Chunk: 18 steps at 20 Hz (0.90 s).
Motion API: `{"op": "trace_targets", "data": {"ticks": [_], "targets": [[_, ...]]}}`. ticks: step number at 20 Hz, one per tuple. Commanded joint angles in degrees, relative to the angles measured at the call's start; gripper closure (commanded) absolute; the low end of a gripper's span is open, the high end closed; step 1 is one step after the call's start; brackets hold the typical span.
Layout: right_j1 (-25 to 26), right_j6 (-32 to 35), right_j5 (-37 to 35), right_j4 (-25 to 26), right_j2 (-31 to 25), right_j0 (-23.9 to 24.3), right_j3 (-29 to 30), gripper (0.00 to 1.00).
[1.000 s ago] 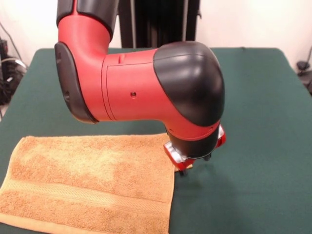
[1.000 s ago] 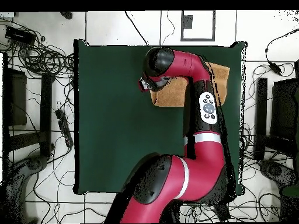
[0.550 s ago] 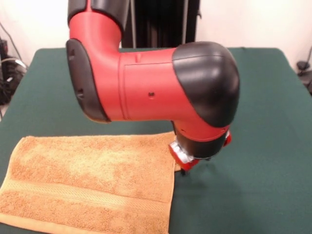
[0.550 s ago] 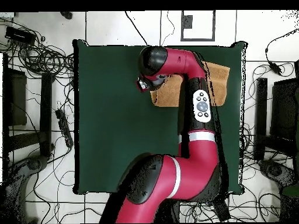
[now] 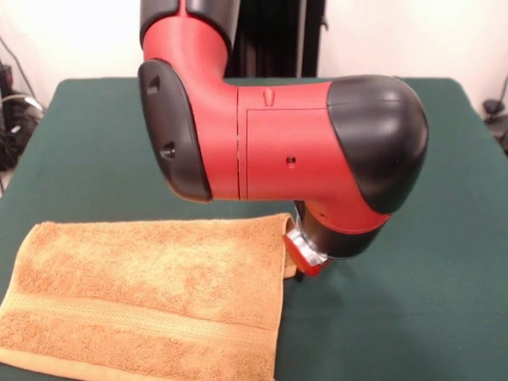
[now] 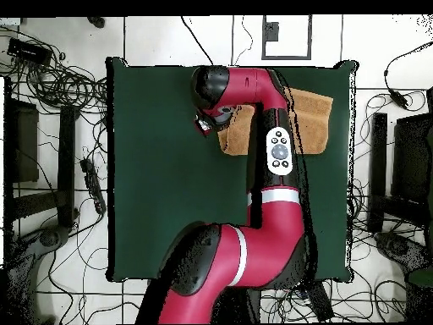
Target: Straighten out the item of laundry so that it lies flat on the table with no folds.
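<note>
The item of laundry, an orange-tan towel (image 5: 151, 290), lies on the green table (image 5: 436, 278) at the lower left of the front view and runs past the bottom edge. A paler band crosses it near the front. Its surface looks mostly flat. Its far right corner curls up against my gripper (image 5: 306, 263), whose red base shows under the bulky black wrist; the wrist hides the contact. From overhead, the towel (image 6: 315, 118) sits near the table's (image 6: 161, 186) top right corner, with the arm crossing it and the gripper (image 6: 203, 127) just off its left edge.
My red and black arm fills the middle of the front view and hides the table behind it. Green cloth stretches to the right of the gripper. In the overhead view, cables (image 6: 59, 85) and dark furniture (image 6: 21, 144) ring the table on the floor.
The arm has swung right in the front view, left in the overhead view. The small towel flap that stuck out under the gripper now shows less. The rest of the towel has barely shifted.
</note>
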<state>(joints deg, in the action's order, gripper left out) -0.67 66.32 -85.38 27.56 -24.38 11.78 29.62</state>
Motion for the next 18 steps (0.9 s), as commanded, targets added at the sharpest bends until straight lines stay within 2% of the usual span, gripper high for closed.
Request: {"op": "trace_targets", "data": {"ticks": [1,5,7,11,13,15,18], "targets": [[0.2,-20.5,-7.2,5.6,-1.5,-1.4,-2.4,0.00],[1.7,-23.4,-12.4,11.6,-1.7,-2.6,-9.5,0.00],[1.7,-23.9,-12.4,12.5,-2.6,-2.4,-10.3,0.00],[1.5,-23.3,-10.8,13.5,-3.2,-2.3,-10.1,0.00],[2.2,-22.3,-12.6,13.9,-3.8,-2.5,-10.7,0.00],[3.8,-19.8,-17.2,13.4,-4.4,-2.4,-11.1,0.00],[5.2,-17.5,-17.0,11.1,-4.4,-1.4,-9.1,0.00]]}}
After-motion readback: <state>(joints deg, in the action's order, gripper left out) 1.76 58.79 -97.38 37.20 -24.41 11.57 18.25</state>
